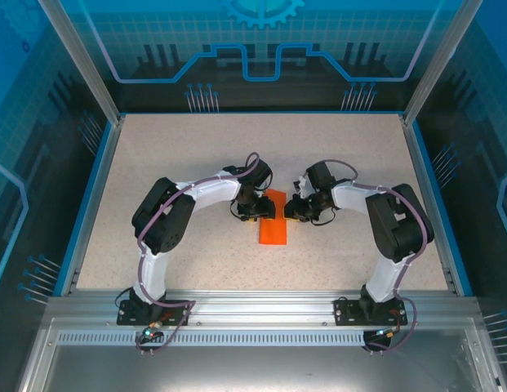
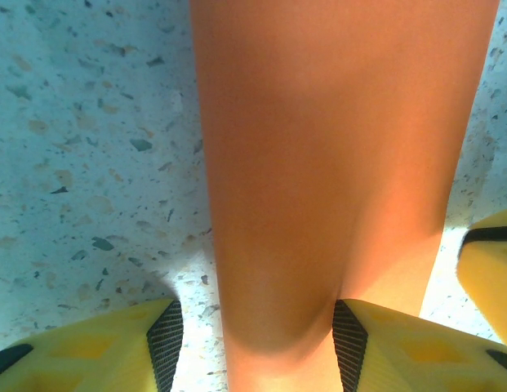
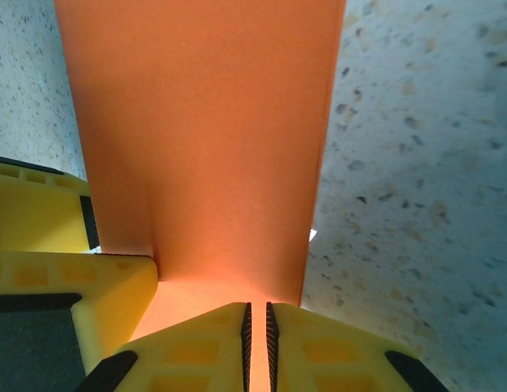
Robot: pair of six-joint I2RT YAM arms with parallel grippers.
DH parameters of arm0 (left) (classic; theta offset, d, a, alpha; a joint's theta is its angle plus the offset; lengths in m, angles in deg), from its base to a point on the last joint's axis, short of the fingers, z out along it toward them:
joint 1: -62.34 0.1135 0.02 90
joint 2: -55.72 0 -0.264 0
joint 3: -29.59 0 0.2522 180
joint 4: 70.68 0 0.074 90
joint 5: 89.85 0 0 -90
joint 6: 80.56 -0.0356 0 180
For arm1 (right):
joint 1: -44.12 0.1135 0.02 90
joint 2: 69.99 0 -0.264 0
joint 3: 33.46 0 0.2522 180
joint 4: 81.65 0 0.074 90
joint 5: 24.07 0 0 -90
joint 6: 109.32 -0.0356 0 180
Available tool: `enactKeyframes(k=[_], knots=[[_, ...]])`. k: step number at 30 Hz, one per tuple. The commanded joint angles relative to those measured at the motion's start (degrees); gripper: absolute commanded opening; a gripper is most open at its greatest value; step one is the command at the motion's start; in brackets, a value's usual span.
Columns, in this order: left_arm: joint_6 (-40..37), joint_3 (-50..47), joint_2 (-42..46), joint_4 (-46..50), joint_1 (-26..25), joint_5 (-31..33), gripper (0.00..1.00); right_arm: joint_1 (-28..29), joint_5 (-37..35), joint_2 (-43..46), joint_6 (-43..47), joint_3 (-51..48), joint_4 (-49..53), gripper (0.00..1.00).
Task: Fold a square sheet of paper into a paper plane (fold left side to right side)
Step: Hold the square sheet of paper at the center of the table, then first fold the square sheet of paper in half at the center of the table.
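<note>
The square sheet of paper lies mid-table as a narrow bright orange strip, folded over itself. My left gripper stands open at its left edge. In the left wrist view the paper runs up between the fingers of the left gripper, and the right pad touches it. My right gripper is at the strip's right edge. Over the paper in the right wrist view, the jaws of the right gripper stand a thin slit apart. Orange shows through the slit, and whether paper is pinched there is unclear.
The speckled beige table is bounded by blue rails and glass walls. The two grippers are close together: a left finger shows in the right wrist view, and a right finger in the left wrist view.
</note>
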Motion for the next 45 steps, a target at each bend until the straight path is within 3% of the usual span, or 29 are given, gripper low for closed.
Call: enactKeyframes(k=[1,10,21,27,35,45], knots=[[-0.91,0.46,-3.23,-2.11,-1.99,-2.05,0.56,1.02,1.48,-2.22,-0.31,2.05,0.30,0.15],[-1.15,0.64,-1.90,-1.69,-2.00,-1.62,0.56,1.42,-2.81,-5.66,1.55,3.63,6.08,0.15],[-2.87,0.43,10.27,1.96,0.90,1.41,0.62,1.30,-4.55,-7.44,2.01,2.23,7.26,0.14],[-3.27,-1.99,12.19,-2.19,0.87,-4.96,0.50,1.33,-4.64,-7.20,2.20,2.32,7.37,0.14],[-0.56,-1.99,5.97,-9.02,0.15,-12.93,0.39,1.31,-4.55,-7.32,2.10,2.31,7.25,0.15],[-0.75,-3.22,1.33,-7.21,0.14,-8.47,0.35,1.28,-4.86,-7.19,2.17,2.32,7.54,0.15]])
